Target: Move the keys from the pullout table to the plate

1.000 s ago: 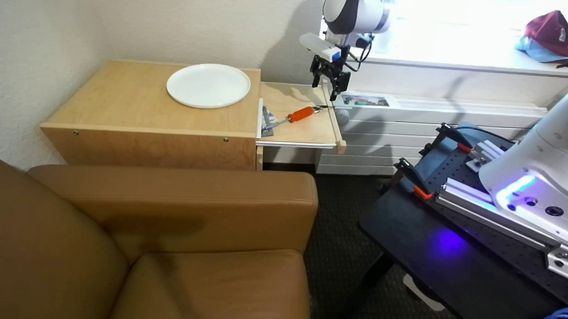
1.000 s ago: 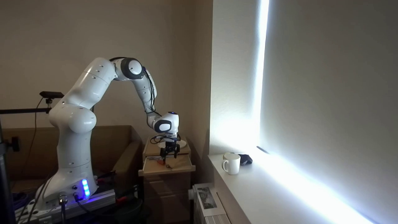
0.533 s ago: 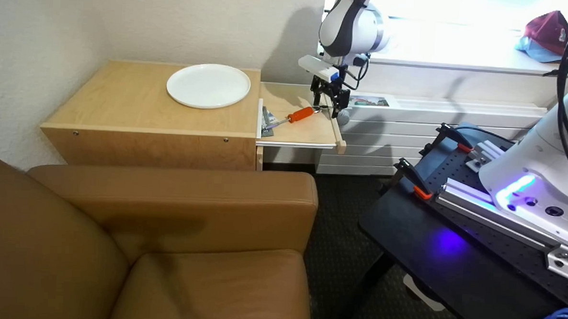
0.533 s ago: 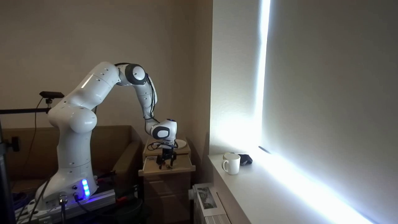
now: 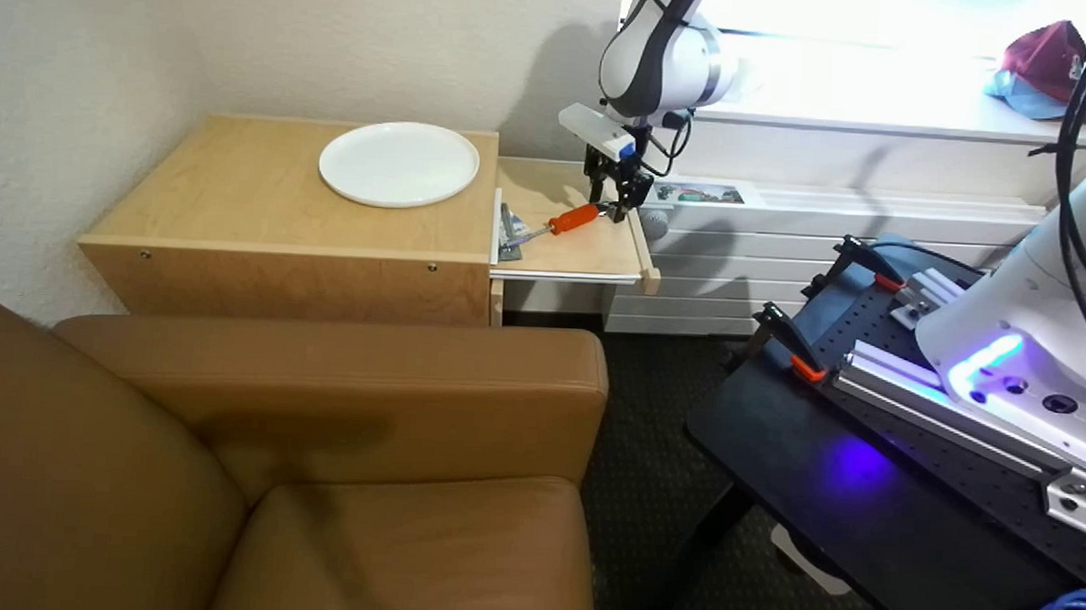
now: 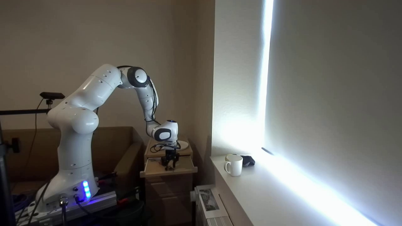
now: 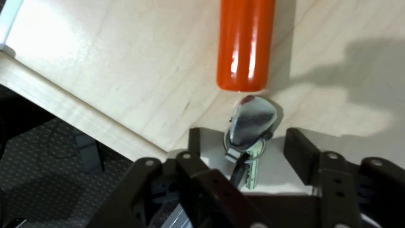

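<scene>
The keys [image 7: 252, 123], a silver fob with a ring, a dark strap and a pale key, lie on the pullout table [image 7: 142, 72] in the wrist view. My gripper [image 7: 246, 148] is open, with its fingers on either side of the keys and gaps on both sides. In an exterior view the gripper [image 5: 608, 207] is low over the outer end of the pullout table [image 5: 591, 254] and partly hides the keys. The white plate [image 5: 398, 164] sits on the larger cabinet top. In another exterior view the gripper [image 6: 170, 168] hides most of the keys.
An orange-handled screwdriver [image 5: 572, 219] lies beside the keys; its handle end [image 7: 245, 50] is just beyond them in the wrist view. A grey flat item [image 5: 511, 235] lies near the cabinet. The pullout table has a raised outer rail [image 5: 645, 245]. A radiator [image 5: 840, 217] stands alongside.
My gripper has come down from above the pullout table to around the keys and shifted slightly toward the cabinet. Its fingers look closer together than half a second ago. Keys and screwdriver appear unmoved.
</scene>
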`<state>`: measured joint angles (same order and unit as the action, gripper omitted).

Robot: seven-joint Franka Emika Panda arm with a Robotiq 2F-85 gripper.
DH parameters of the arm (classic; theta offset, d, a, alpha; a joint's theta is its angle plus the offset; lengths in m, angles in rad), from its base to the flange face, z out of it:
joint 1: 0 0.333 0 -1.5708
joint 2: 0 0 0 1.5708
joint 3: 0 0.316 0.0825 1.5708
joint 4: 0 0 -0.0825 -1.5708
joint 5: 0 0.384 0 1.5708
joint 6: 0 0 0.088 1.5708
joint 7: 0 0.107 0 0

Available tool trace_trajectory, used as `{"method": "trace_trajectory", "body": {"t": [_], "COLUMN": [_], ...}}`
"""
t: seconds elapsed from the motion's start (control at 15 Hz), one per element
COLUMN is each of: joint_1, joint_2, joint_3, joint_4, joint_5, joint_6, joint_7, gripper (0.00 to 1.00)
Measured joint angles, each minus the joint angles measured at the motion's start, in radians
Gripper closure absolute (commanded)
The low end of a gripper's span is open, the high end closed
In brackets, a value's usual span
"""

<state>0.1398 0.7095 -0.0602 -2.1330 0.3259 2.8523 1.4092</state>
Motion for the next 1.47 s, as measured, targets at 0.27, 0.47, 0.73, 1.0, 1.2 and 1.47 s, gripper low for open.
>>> {"method": "trace_trajectory", "body": {"t": [0.27, 0.47, 0.73, 1.0, 1.2, 1.47], "joint_1": [0.001, 0.001, 0.003, 0.076, 0.152, 0.216], "joint_2": [-0.003, -0.007, -0.014, -0.111, -0.26, -0.462], "joint_3": [-0.011, -0.014, -0.02, -0.075, -0.112, -0.113], "joint_4": [0.007, 0.005, 0.005, -0.02, -0.067, -0.1], "joint_5": [0.0, 0.0, -0.025, -0.147, -0.284, -0.478], "joint_6": [-0.002, -0.009, -0.012, -0.06, -0.137, -0.192], "joint_7": [0.001, 0.002, -0.001, -0.005, -0.001, 0.037], "gripper": [0.88, 0.99, 0.98, 0.98, 0.98, 0.92]}}
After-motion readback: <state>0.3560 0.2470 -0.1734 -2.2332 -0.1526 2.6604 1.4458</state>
